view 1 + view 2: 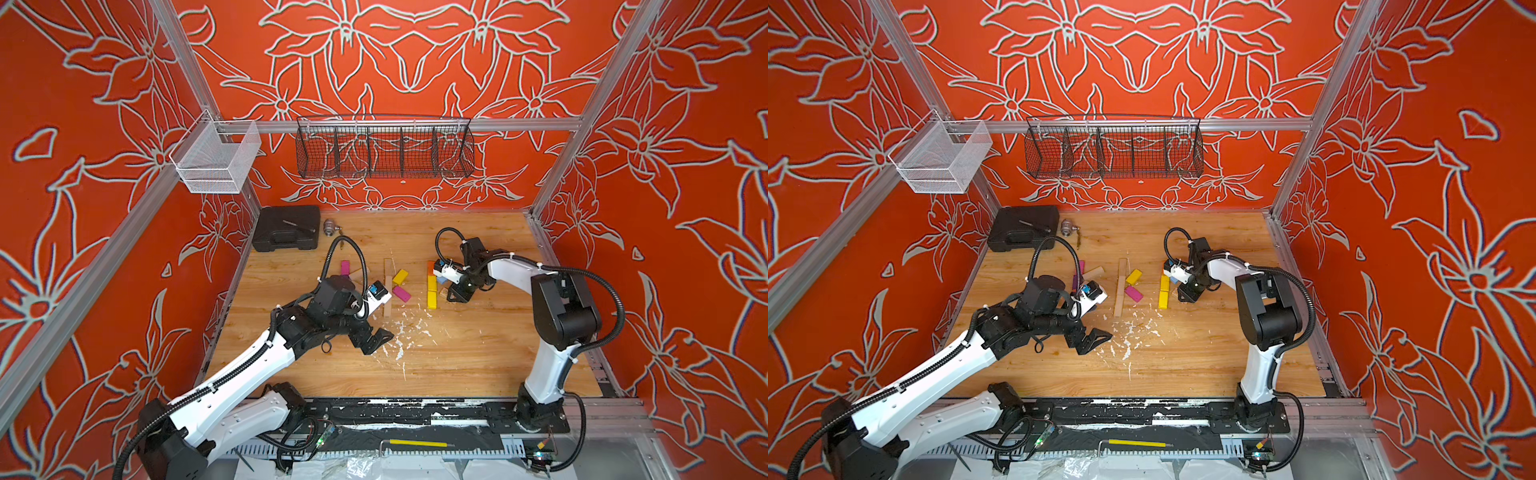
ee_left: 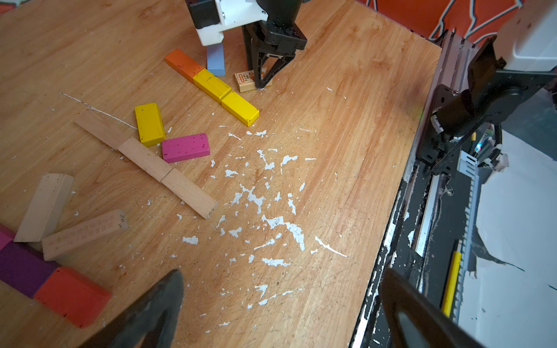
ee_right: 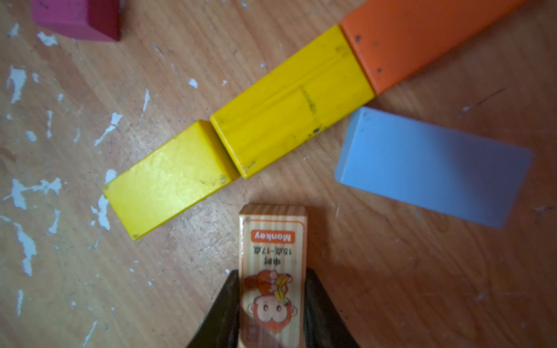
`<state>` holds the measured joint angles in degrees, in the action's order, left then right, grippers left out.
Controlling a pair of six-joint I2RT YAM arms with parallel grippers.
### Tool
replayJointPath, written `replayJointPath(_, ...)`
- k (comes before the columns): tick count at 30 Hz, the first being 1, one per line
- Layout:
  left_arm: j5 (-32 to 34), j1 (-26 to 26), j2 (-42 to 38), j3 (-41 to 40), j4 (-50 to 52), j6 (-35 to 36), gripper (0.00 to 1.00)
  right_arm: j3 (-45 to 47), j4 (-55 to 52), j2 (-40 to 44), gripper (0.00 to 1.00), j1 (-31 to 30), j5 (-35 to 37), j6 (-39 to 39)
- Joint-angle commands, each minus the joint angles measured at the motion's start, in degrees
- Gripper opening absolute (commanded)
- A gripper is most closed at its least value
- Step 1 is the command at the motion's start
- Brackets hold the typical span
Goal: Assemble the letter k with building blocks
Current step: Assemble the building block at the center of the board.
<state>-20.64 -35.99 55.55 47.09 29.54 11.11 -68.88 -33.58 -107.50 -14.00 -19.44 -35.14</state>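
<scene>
In a top view: hangs clear of the plain-wood row [image 1: 388, 274] with left gripper [image 1: 376, 343] spread wide, empty.

From the left wrist: pinches the monkey-print block [image 2: 245, 81] on the table with right gripper [image 2: 260, 84], just beside the orange-yellow row [image 2: 211, 86].

From the right wrist: squeezes its long sides, probably to angle it as a K arm.

Close to camera: left gripper [image 2: 283, 272] spread wide over white flecks [image 2: 271, 223]. Farther across table [image 2: 346, 126]: right gripper [image 2: 261, 86] pinched on printed block [image 2: 247, 82], beside orange block [image 2: 183, 64] and two yellow blocks [image 2: 240, 108] touching end to end.
</scene>
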Motion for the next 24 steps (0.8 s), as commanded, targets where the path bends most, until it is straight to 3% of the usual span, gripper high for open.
replayJointPath(1, 0.0, 0.4, -0.7, -0.1, 0.7, 0.7, 1.00, -1.5, 0.4, -1.5, 0.27, -0.3, 0.6, 1.8)
replayJointPath(10, 0.0, 0.5, -0.6, 0.0, 0.8, 0.7, 1.00, -2.2, 0.4, -2.1, 0.34, -0.3, -0.9, 2.8)
replayJointPath(19, 0.0, 0.6, -0.7, -0.1, 0.7, 0.7, 1.00, -1.5, 1.0, -0.9, 0.46, -0.4, -0.9, 3.1)
replayJointPath(24, 0.0, 0.6, -0.9, -0.1, 0.7, 0.9, 1.00, -0.5, 1.1, 0.6, 0.47, -0.4, -0.2, 2.5)
